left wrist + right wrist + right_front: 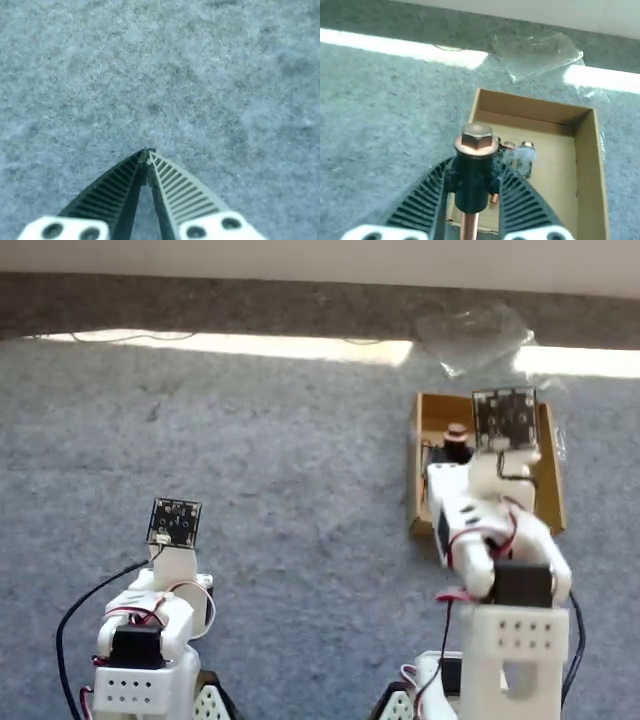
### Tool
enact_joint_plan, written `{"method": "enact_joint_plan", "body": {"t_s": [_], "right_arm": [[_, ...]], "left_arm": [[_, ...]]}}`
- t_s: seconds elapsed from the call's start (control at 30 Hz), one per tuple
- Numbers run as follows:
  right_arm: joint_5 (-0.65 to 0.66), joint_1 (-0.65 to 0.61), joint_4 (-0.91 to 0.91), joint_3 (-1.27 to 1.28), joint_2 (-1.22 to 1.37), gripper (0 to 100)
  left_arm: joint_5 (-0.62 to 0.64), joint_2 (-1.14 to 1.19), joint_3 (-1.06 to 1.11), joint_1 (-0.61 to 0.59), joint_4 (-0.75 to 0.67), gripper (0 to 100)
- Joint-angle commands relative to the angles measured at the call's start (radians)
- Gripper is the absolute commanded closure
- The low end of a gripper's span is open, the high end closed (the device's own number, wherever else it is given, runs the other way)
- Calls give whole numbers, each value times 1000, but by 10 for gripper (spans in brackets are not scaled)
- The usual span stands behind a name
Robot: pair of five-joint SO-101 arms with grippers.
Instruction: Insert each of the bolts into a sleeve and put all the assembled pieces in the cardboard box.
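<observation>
My right gripper (472,187) is shut on an assembled piece (473,170): a copper bolt with a hex head pushed through a black sleeve, its shank showing below. It hangs over the near edge of the open cardboard box (585,165). Other assembled pieces (519,152) lie inside the box along its left side. From above, the right arm (490,530) covers much of the cardboard box (415,465), and the held piece (457,443) shows over the box's left part. My left gripper (147,156) is shut with nothing in it, just above bare grey carpet.
A clear plastic bag (537,50) lies beyond the box near the bright strip at the table's far edge. Grey carpet (250,460) spreads open to the left of the box. The left arm (160,610) stays at the near left.
</observation>
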Motion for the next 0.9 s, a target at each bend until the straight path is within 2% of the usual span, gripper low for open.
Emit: {"method": "enact_joint_plan", "body": {"t_s": [0.0, 0.27, 0.53, 0.87], "right_arm": [[37, 68, -8, -110, 159, 995], [32, 162, -133, -226, 558, 995], [29, 234, -134, -516, 944, 995], [35, 257, 148, -1003, 1331, 995]], "left_arm": [[-3, -10, 24, -5, 6, 994], [-3, -10, 24, -5, 6, 994], [-3, -10, 24, -5, 6, 994], [-3, -10, 24, -5, 6, 994]]}}
